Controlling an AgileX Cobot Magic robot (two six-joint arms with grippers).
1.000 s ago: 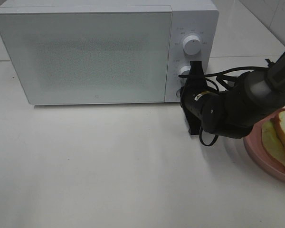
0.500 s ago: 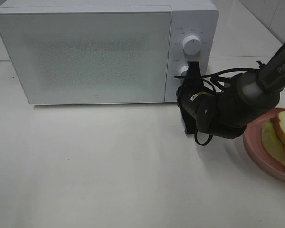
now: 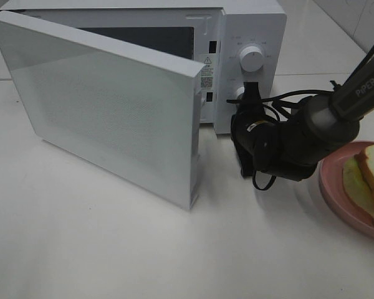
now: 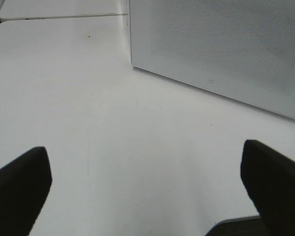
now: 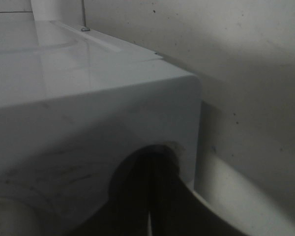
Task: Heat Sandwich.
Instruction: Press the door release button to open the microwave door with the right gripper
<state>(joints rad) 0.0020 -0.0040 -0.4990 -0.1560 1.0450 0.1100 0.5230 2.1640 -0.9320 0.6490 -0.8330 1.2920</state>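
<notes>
Nearest, the left pincer (image 4: 147, 179) hangs spread and empty over the bench (image 4: 88, 123). The sandwich (image 3: 369, 177) lies on its pink plate (image 3: 333, 190), off to the right of the right pincer (image 3: 250, 93). That pincer is pressed together and empty, farther back against the microwave (image 3: 262, 25) beside its open door (image 3: 112, 106), so the right arm looks the nearer to the sandwich.

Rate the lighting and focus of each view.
Exterior high: bright, even and sharp, with a soft shadow under the microwave door. Left wrist: well lit, with the left tool blurred and dark at the edges. Right wrist: dim, the microwave casing soft, the right tool a dark, unfocused mass.
</notes>
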